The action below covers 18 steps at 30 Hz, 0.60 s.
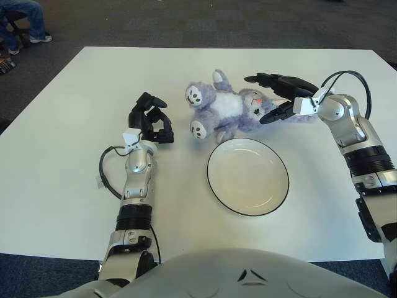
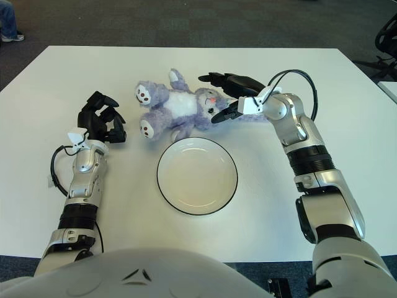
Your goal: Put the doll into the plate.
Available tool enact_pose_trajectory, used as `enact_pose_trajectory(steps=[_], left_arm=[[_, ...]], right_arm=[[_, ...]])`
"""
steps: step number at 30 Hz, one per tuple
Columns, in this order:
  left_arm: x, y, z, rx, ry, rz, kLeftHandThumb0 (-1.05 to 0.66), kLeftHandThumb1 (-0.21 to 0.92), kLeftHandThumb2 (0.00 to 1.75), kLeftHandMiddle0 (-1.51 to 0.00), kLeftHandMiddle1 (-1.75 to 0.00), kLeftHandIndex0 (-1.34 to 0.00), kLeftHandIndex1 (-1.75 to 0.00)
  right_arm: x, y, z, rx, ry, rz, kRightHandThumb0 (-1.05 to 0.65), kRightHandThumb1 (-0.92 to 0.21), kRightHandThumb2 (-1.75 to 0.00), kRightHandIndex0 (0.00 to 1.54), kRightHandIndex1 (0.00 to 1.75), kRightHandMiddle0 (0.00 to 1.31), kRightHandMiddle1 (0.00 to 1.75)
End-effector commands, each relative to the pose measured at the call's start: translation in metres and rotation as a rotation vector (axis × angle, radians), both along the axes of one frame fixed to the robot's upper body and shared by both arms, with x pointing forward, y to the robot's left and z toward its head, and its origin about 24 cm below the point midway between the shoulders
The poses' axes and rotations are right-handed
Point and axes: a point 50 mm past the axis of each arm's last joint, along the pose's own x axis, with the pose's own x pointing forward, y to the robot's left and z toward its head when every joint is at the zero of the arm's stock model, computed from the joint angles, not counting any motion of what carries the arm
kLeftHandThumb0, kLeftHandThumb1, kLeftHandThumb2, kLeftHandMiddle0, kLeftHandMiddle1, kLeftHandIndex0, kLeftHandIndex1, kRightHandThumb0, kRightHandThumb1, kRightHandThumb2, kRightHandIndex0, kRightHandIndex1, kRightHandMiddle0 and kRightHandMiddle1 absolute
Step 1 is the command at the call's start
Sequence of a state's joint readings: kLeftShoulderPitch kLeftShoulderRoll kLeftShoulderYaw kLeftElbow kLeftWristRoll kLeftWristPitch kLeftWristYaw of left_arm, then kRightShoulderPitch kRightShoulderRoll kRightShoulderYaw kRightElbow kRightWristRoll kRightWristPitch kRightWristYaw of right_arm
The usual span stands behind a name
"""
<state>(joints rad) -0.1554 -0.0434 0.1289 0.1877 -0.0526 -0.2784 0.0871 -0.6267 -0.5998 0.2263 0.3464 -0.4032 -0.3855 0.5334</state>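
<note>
We find the doll (image 1: 229, 107) lying on its back on the white table (image 1: 56, 155), just beyond the far rim of the plate (image 1: 248, 177) and not touching it as far as we can see. Its long axis runs roughly left to right across our view: the feet point toward our left side, the head toward our right. That head end is what matters, because our right hand (image 1: 277, 98) sits right at it — fingers spread, the upper ones reaching over the far side of the head and the lower one (image 1: 270, 115) angled in at the near side, so the head lies between them. We cannot tell whether any finger is actually touching the plush; nothing is clamped, and the hand holds nothing. Our left hand (image 1: 151, 121) shows to the left of the doll's feet, apart from them, with its fingers curled in on themselves and empty. So the right hand is plainly the nearer one, and we judge the grasp as the step in hand — closing across the head, which is across the doll's short dimension there. From that hold the plate lies toward us and slightly left. The body would trail off to the left as a soft, floppy load, so it may drape over the rim.
</note>
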Motion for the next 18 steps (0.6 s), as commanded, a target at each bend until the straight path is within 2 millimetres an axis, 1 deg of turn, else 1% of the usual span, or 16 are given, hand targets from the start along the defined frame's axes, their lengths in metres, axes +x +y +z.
enact_pose_trajectory(steps=[1, 7, 18], left_arm=[[-0.0083, 0.0014, -0.0171, -0.015, 0.065, 0.011, -0.01, -0.11, 1.74, -0.94, -1.75, -0.78, -1.57], [-0.0083, 0.0013, -0.0168, -0.016, 0.060, 0.009, -0.01, -0.11, 1.74, -0.94, -1.75, -0.79, -1.56], [-0.0085, 0.0005, -0.0163, -0.011, 0.059, 0.007, -0.01, -0.11, 1.73, -0.94, -1.75, -0.80, -1.54]], right_arm=[[0.0027, 0.0027, 0.0045, -0.007, 0.007, 0.025, -0.90, -0.85, -0.14, 0.08, 0.25, 0.00, 0.33], [0.0038, 0.0043, 0.0047, -0.015, 0.015, 0.044, -0.88, -0.85, -0.15, 0.09, 0.23, 0.00, 0.26], [0.0050, 0.0064, 0.0019, -0.022, 0.002, 0.079, -0.88, -0.86, -0.19, 0.12, 0.19, 0.00, 0.24]])
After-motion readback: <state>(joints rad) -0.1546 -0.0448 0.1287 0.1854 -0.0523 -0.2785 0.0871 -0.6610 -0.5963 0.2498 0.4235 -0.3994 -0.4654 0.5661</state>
